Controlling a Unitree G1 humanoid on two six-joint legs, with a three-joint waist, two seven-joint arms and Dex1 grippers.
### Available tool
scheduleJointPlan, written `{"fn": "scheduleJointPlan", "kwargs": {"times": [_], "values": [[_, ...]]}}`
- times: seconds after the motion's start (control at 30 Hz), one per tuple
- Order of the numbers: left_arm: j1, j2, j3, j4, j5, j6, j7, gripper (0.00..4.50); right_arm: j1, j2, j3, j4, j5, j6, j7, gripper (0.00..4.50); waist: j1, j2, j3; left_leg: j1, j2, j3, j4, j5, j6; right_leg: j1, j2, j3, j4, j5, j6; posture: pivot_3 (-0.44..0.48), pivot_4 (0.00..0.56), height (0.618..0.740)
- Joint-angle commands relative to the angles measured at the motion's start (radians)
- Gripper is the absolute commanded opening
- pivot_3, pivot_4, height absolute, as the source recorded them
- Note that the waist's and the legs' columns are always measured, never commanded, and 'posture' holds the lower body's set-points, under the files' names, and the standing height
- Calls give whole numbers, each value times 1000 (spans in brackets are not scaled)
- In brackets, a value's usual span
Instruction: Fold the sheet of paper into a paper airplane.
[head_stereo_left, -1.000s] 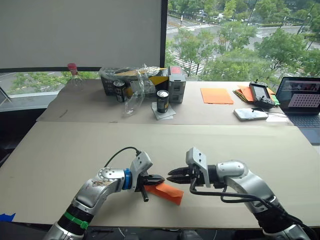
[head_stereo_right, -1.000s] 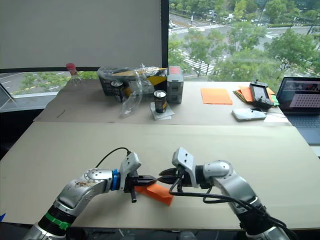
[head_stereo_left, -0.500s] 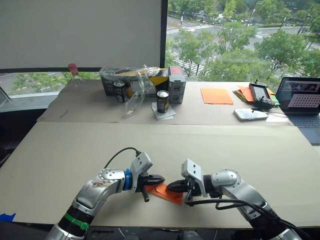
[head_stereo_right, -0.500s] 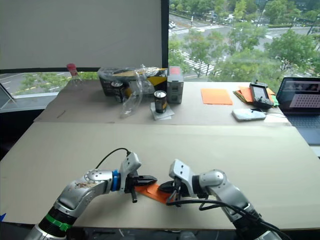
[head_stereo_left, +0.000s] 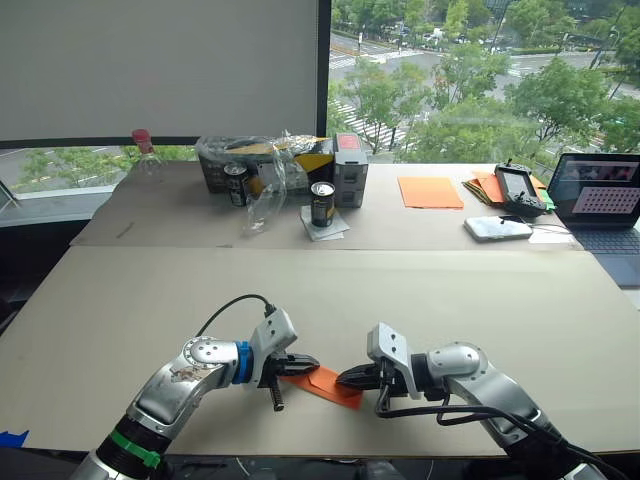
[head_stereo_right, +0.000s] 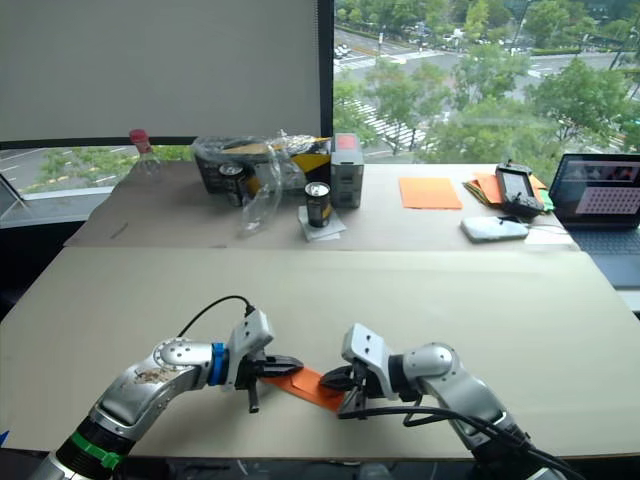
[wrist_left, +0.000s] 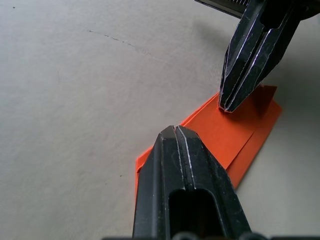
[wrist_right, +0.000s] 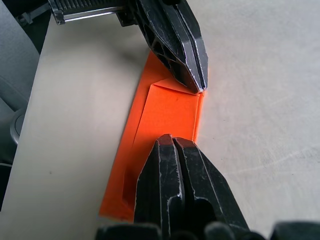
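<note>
Closed left gripper and right gripper tips pressing folded paper airplane

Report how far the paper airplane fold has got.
Done: the bright orange sheet of paper is already folded into a narrow layered strip lying on the tan table. In hand: the left gripper and right gripper, both shut, press their tips onto opposite ends of it, apparently flattening a crease. Left: no pointed nose or wings are visible, so the final shaping seems to remain.
</note>
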Motion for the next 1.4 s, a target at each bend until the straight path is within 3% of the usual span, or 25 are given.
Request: {"fn": "scheduleJointPlan", "kwargs": {"times": [0.03, 0.23, 0.47, 0.67, 0.93, 1.2, 1.4], "values": [[32, 12, -44, 57, 46, 30, -2, 0, 92, -91, -38, 14, -6, 57, 12, 26, 6, 0, 0, 0, 0, 0, 0, 0, 0, 0, 0, 0, -1, 0, 0, 0, 150, 730], [20, -1, -49, 76, 48, 25, -5, 0, 185, -166, -111, -54, 29, 45, 16, 26, 21, -1, -1, 0, -1, 0, -1, 0, 0, 0, -1, 0, -2, 0, 0, 0, 150, 730], [4, -12, -60, 93, 56, 13, -17, 0, 102, -112, -199, -155, 117, 49, -25, 26, 23, -1, -1, -1, -1, 1, 0, 0, 0, 0, -1, 0, -2, 0, 1, 0, 150, 730], [0, -11, -30, 82, 34, 33, -21, 0, 33, -58, -96, -185, 73, 100, -58, 26, 25, 0, 1, -1, 0, 0, -1, 0, 0, 0, 0, 0, -2, 0, 1, 0, 150, 730], [-3, -10, 54, 67, 8, 58, 10, 0, 65, -36, 10, -126, 14, 123, -76, 26, 21, 0, 2, -3, 0, 0, -1, 0, 0, -2, 0, 0, -2, 1, 1, 0, 150, 730], [-21, -70, 187, 19, -127, 114, 21, 0, 86, -48, 40, -73, -10, 83, -44, 26, 15, -1, 2, -2, 0, 0, -1, 0, 0, -1, 0, 0, -1, 0, 1, 0, 150, 730], [-7, -62, 93, -16, -61, 127, 42, 0, 75, -39, 47, -60, -28, 69, -54, 26, 10, -1, 2, -2, 0, 0, -1, 0, 0, -2, 0, 0, -2, 0, 1, 0, 150, 730]]}}
